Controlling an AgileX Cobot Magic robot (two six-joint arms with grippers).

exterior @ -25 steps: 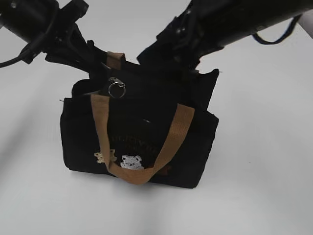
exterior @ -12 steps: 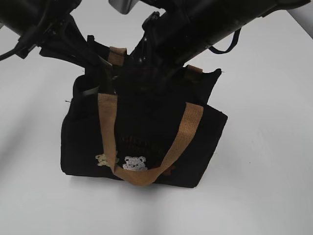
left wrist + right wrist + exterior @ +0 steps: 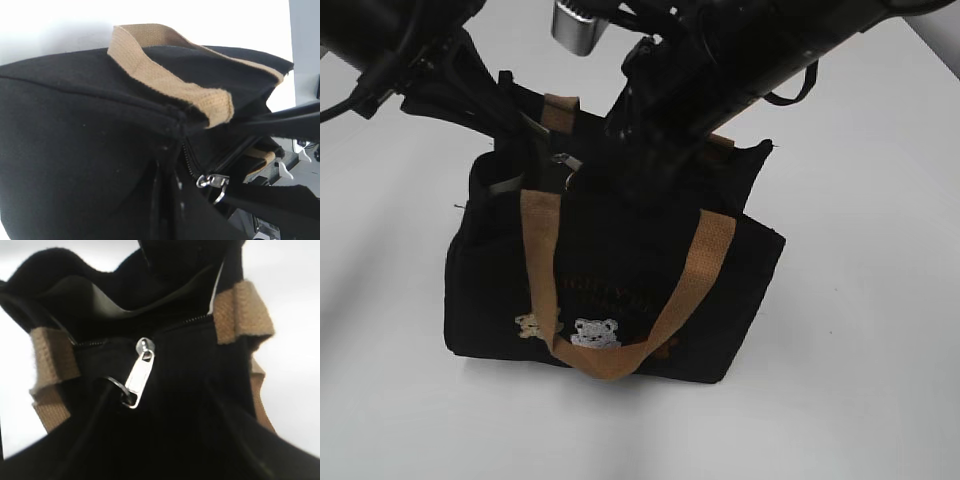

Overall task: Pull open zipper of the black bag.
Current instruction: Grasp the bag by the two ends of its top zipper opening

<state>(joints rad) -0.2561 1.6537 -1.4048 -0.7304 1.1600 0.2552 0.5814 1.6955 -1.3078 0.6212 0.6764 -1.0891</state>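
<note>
**Black bag on white surface, both arms at its top**

Black fabric tote, the black bag [image 3: 610, 290], stands upright on a plain white surface [image 3: 860, 330], roughly centre of the exterior view. Tan webbing handle [image 3: 620, 300] droops in a loop down the front, over embroidered white and tan bears [image 3: 592, 332] and faint brownish lettering. A second tan handle shows at the back edge, top left.

Zipper [image 3: 140, 372] runs along the bag's top edge. Right wrist view: silver slider w/ long metal pull tab hangs down over black fabric, a dark ring at the tab's lower end; the track runs off to either side between the tan handle ends. Behind it the bag mouth gapes, dark lining visible. Left wrist view: slider and ring pull sit at the low end of a slanting track, near the bag's end fold.

Left gripper [image 3: 525, 135] comes in from upper left, tip down at the bag's top left corner beside the back handle. Jaws can't be made out in any view; they're pressed together, but whether any fabric is between them can't be told.

Right gripper [image 3: 630, 165] reaches from upper right, across the middle, down onto the bag top just right of the slider. Its black body hides the tips; jaws' state can't be told from the views.
</note>
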